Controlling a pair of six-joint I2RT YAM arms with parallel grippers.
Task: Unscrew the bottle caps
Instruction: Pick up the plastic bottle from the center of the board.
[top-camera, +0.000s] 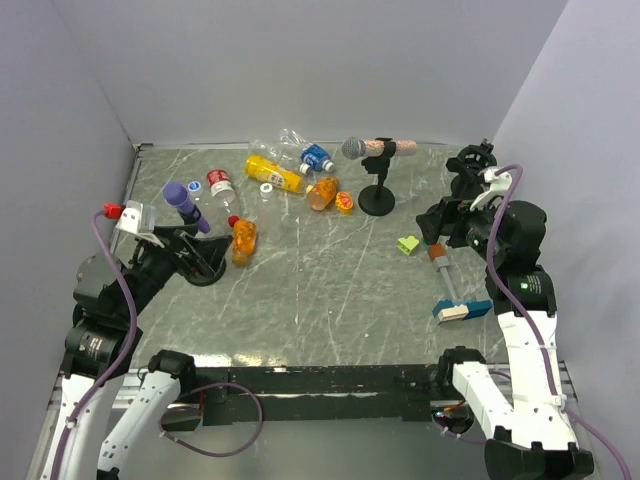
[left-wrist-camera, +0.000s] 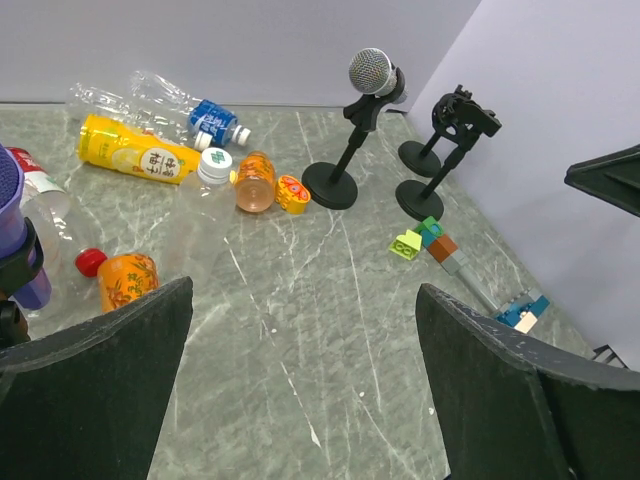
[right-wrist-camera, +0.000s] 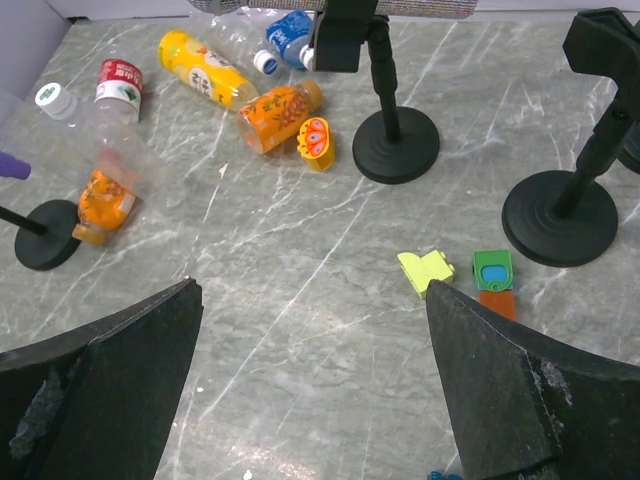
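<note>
Several small bottles lie on their sides across the far left part of the grey marbled table (top-camera: 330, 300). The yellow bottle (left-wrist-camera: 130, 150) is opaque, so its filling cannot be judged. A white panel on it bears dark characters too small to read. Just behind it the blue-labelled bottle (left-wrist-camera: 190, 110) is clear and looks empty, with a white cap (left-wrist-camera: 241, 133) on its neck. The red-labelled bottle (right-wrist-camera: 118, 80), also clear, carries white lettering that cannot be read. In the left wrist view it is cut off at the frame edge beside the head of the purple microphone (top-camera: 185, 203). A green-marked cap (left-wrist-camera: 214, 163) sits by the yellow bottle's end, and whether a clear bottle is attached to it is hard to make out. One orange bottle (left-wrist-camera: 255, 182) lies beside a small yellow-orange piece (left-wrist-camera: 292, 193) with a printed picture, near the stand of the grey microphone (top-camera: 358, 148). A second orange bottle (left-wrist-camera: 125, 278) lies nearer the arms, with a red cap (left-wrist-camera: 90, 262) near its base, at the red-labelled bottle's neck; screwed on or merely touching cannot be told.

The left tool (left-wrist-camera: 305, 295) is released, its fingers wide with nothing between them, above bare table near the second orange bottle. The right tool (right-wrist-camera: 315, 292) is likewise spread and empty, over the table by the yellow-green block (right-wrist-camera: 425, 270), well apart from the bottles. The grey microphone's head is cropped at the top of the right wrist view.
</note>
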